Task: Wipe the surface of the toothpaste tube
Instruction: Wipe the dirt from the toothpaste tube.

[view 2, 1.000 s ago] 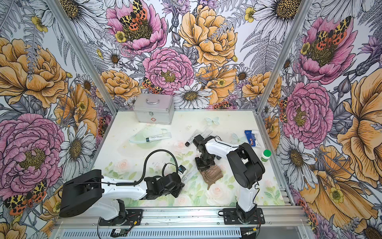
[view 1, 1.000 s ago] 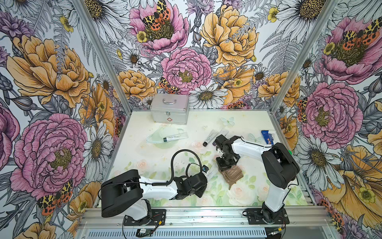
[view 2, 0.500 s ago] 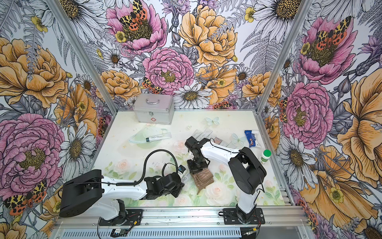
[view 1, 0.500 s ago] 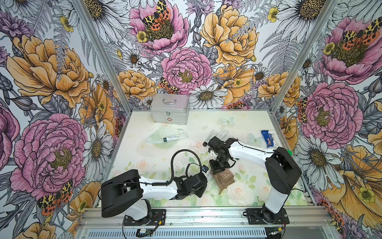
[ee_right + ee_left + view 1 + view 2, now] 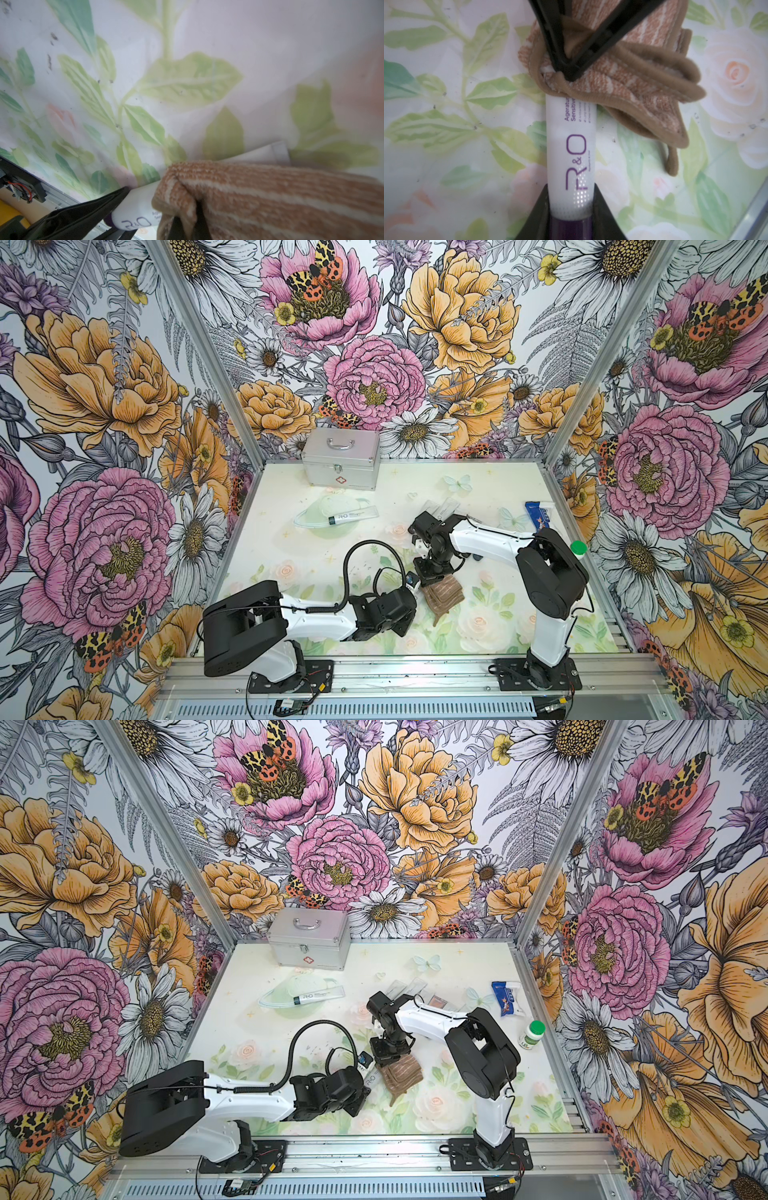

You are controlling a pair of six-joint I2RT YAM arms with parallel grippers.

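Cloth (image 5: 445, 596) now nearer left jaws, tight on tube (image 5: 571, 145); right jaws tight on cloth.

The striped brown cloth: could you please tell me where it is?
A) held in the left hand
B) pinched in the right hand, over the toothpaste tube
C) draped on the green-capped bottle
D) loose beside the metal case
B: the left wrist view shows the right hand pinching the cloth over the toothpaste tube, which the left hand grips.
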